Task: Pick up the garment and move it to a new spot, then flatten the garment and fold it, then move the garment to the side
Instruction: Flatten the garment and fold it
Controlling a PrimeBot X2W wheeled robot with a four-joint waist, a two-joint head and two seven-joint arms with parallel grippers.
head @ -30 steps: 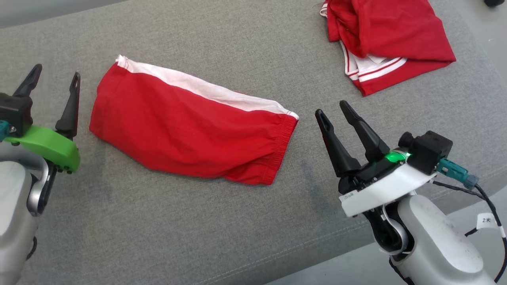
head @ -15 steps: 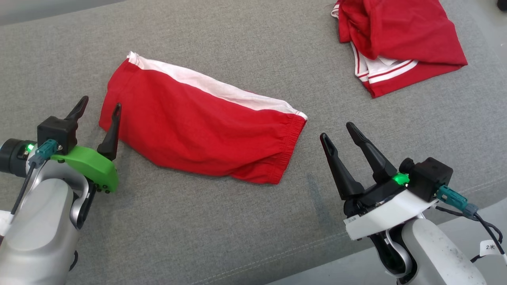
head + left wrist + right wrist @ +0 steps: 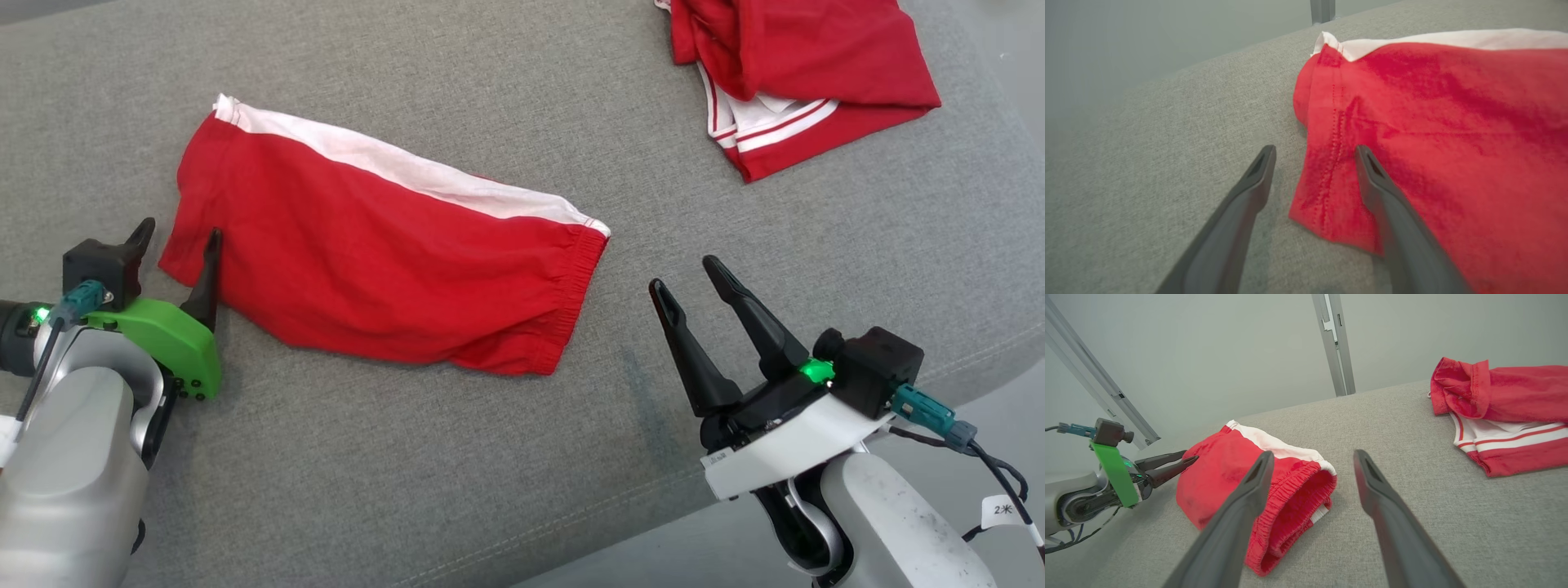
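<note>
The garment (image 3: 384,261) is a pair of red shorts with a white side band, lying flat in the middle of the grey cushion. My left gripper (image 3: 181,229) is open at its left hem. In the left wrist view one of the left gripper's (image 3: 1314,149) fingers (image 3: 1384,192) lies over the red cloth (image 3: 1433,122), the other over bare grey fabric, with the hem corner between them. My right gripper (image 3: 684,273) is open, a short way right of the elastic waistband (image 3: 1294,498), touching nothing. From the right wrist, the right gripper (image 3: 1313,454) frames the waistband and the left gripper (image 3: 1190,455) shows beyond.
A second red garment (image 3: 800,65) with white stripes lies bunched at the far right (image 3: 1515,400). The grey cushion (image 3: 490,457) ends at a seamed edge near my right arm, with pale floor below. A metal post (image 3: 1335,343) stands behind the cushion.
My left gripper has moved in from clear of the garment to straddle its left hem corner, still open. The right gripper has drawn back slightly. The head camera has shifted.
</note>
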